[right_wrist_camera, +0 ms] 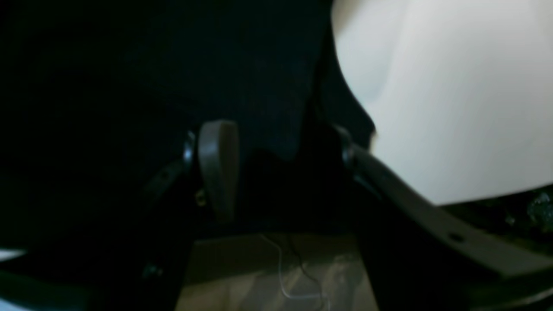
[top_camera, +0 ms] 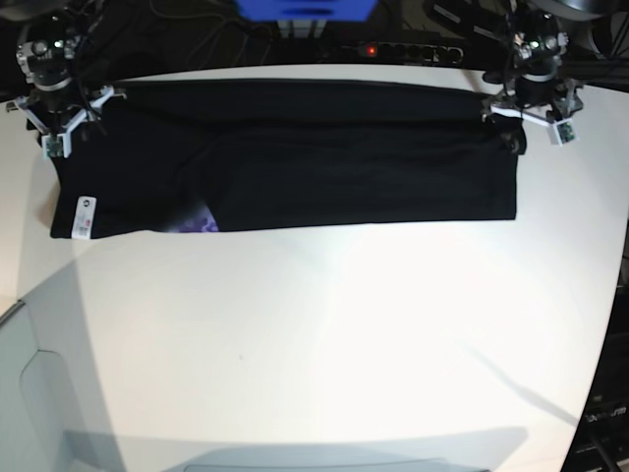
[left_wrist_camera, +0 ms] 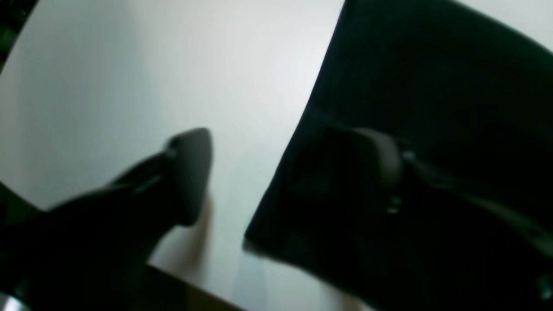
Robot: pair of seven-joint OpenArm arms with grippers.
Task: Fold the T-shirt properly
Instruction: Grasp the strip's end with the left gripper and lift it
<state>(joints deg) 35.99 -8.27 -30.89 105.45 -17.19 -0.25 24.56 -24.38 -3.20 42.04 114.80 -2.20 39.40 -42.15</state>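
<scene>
**Both grippers open at the far corners of the folded shirt**

A wide white table (top_camera: 324,344) fills the room's foreground, with cables and dark equipment behind its far edge. The T-shirt (top_camera: 295,167) lies on the far part of the table as a long black band, its long axis running from one arm to the other. A small white tag (top_camera: 85,217) and a purplish print (top_camera: 201,223) show on the end below the right gripper.

The left gripper (left_wrist_camera: 293,172) stands with its jaws wide apart: one finger is over bare table, the other over the cloth, and the shirt's edge lies between them. It holds nothing, as far as I can judge. The right gripper (right_wrist_camera: 281,151) is also parted, directly above dark fabric; whether it pinches any cloth I cannot tell.

Each gripper sits at its own end of the band, so both are equally near. The shirt extends from each hand toward the other, and toward the near side of the table.
</scene>
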